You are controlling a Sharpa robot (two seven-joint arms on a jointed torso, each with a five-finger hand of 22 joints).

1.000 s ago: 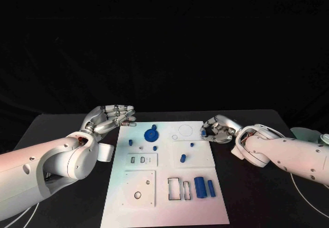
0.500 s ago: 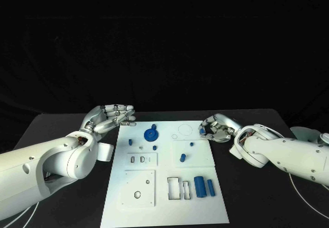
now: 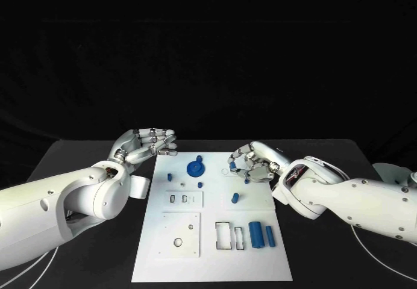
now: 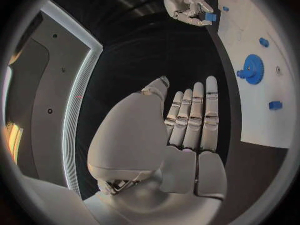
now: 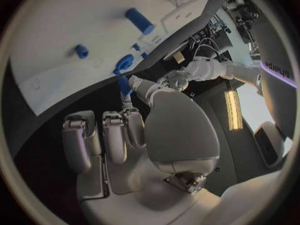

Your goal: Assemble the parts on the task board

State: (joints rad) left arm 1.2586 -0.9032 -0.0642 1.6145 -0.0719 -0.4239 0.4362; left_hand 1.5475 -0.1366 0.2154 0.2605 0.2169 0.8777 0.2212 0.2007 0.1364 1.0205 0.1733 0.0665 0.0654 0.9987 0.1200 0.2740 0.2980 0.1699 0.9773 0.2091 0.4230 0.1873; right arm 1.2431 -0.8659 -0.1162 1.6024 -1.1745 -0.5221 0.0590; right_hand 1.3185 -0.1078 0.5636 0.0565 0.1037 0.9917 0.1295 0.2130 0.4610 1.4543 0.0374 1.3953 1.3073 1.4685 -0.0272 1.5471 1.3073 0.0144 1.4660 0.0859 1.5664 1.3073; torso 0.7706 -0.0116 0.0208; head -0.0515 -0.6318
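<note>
Wrist views show right hand (image 4: 186, 4) pinching blue part (image 4: 210, 17); left hand (image 3: 146, 144) holds nothing.

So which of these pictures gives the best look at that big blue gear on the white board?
The head view: the blue gear lies in full, unblocked, on the task board. The left wrist view shows it whole but warped near the rim; the right wrist view shows it just beyond the right robot hand's fingertips.
</note>
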